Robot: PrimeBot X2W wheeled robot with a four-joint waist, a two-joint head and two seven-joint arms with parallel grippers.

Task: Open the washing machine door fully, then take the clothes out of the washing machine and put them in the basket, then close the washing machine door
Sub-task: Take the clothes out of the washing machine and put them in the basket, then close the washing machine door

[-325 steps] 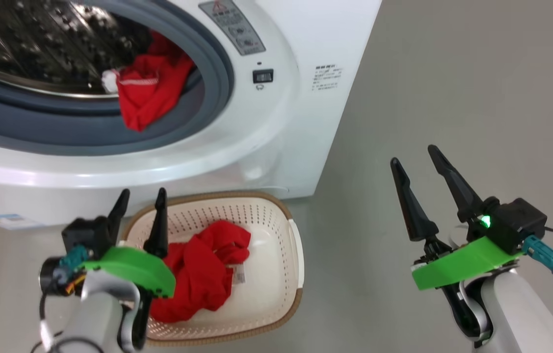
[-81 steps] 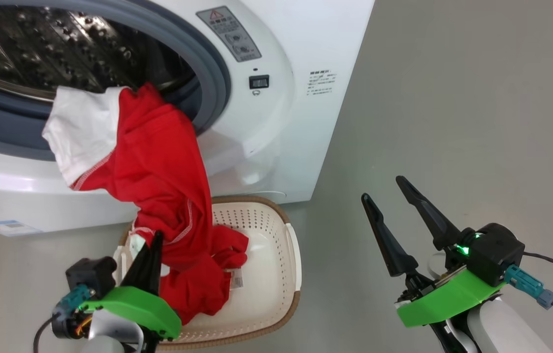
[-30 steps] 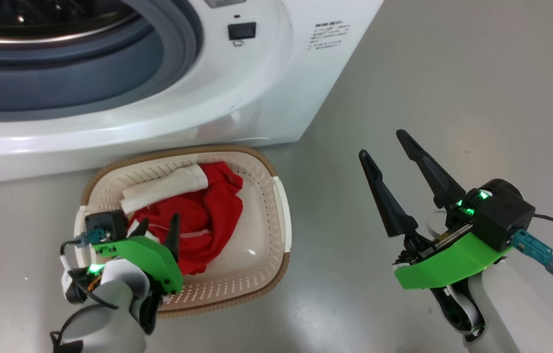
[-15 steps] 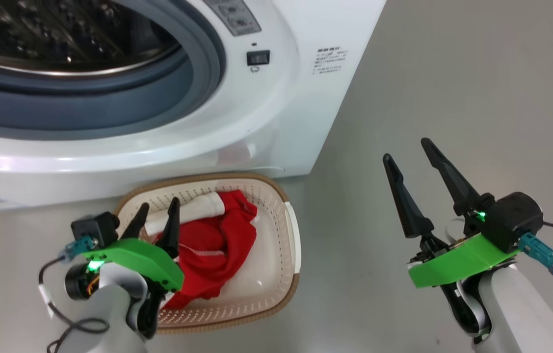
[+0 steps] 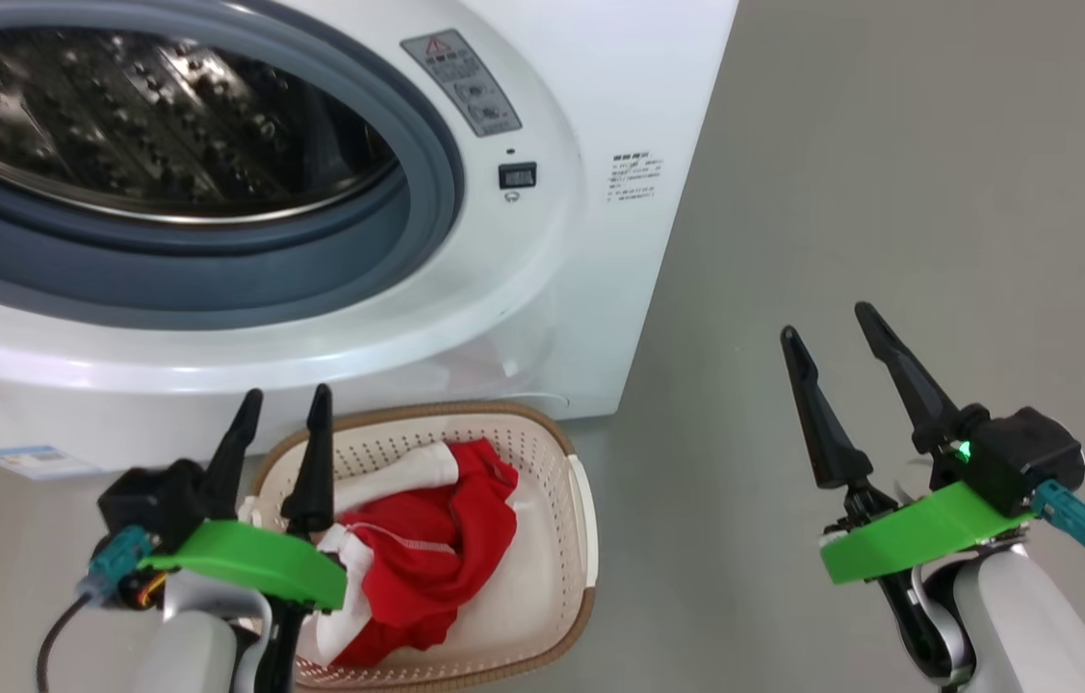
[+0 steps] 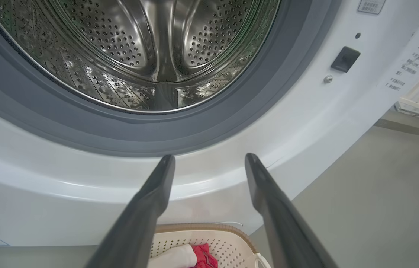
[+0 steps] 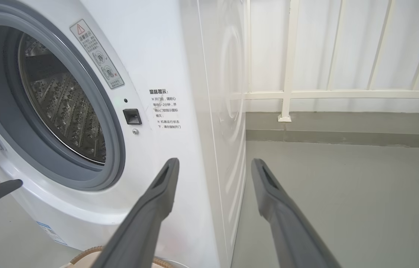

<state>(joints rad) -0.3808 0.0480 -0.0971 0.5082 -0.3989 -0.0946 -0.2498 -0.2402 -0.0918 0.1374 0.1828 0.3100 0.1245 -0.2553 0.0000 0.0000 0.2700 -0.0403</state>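
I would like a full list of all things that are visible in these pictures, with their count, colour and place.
washing machine: one, white, grey seal, steel drum, upper left of the head view
warning label: one, grey, machine front, right of the opening
latch socket: one, black, below that label
blue label: one, low on the machine front
basket: one, cream-white, brown rim, on the floor before the machine
clothes: count unclear, red with white, in the basket
railing: one, white, beyond the machine
floor: grey
left tool: open, above the basket's left end
right tool: open, over the floor
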